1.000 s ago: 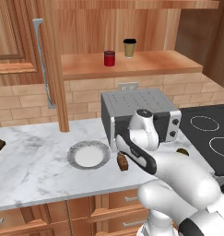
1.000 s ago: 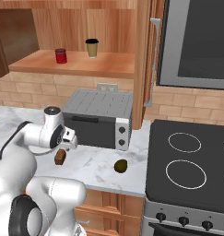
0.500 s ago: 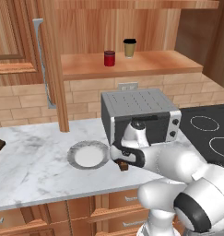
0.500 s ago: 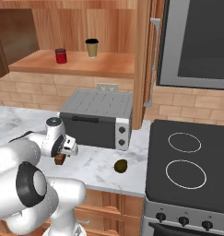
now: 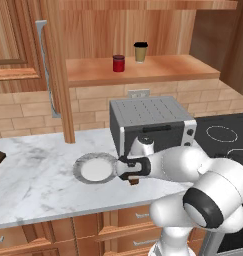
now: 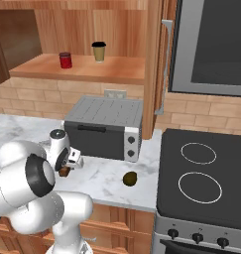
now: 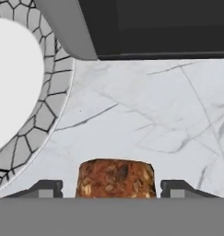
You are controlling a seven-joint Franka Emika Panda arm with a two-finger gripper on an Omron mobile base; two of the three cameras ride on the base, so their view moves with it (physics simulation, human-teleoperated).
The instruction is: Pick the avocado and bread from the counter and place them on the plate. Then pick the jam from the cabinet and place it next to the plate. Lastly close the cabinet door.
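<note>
Bread (image 7: 115, 178) sits between the gripper's (image 7: 111, 188) narrowing fingers, not yet pinched, plate (image 7: 44, 115) just beside, ready for transfer.

The white arm folds forward and low, its gripper (image 7: 114, 186) pointing down with the jaws set apart (a visible gap on each side) straddling the bread (image 7: 115, 178).
</note>
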